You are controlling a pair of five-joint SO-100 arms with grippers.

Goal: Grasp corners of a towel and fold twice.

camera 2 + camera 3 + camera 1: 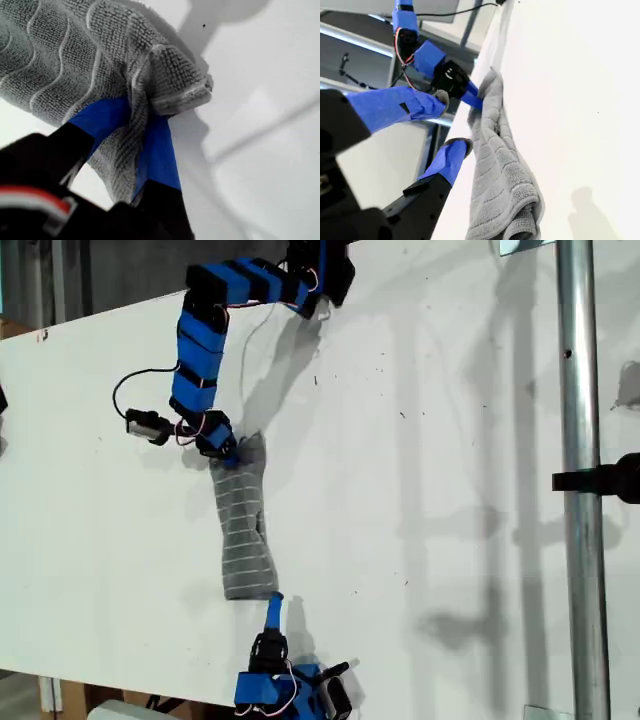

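My first gripper (pixel 142 127): blue jaws closed on a bunched fold of the towel (pixel 75 65), cloth pinched between them; only the first wrist view shows this pinch.
My second gripper (pixel 442 122): jaws parted, nothing between them, just beside the towel's (pixel 502 185) near edge; the gap shows only in the second wrist view.
My first gripper, exterior view (pixel 228 452): left of centre, at the towel's upper end.
My second gripper, exterior view (pixel 273 608): lower centre, its tip just below the towel's lower end.
Towel (pixel 243 530): crumpled into a narrow strip, left of centre on the white table (pixel 420 490).
Surroundings: metal pole (pixel 582 480) upright along the exterior view's right edge, well apart from the towel.
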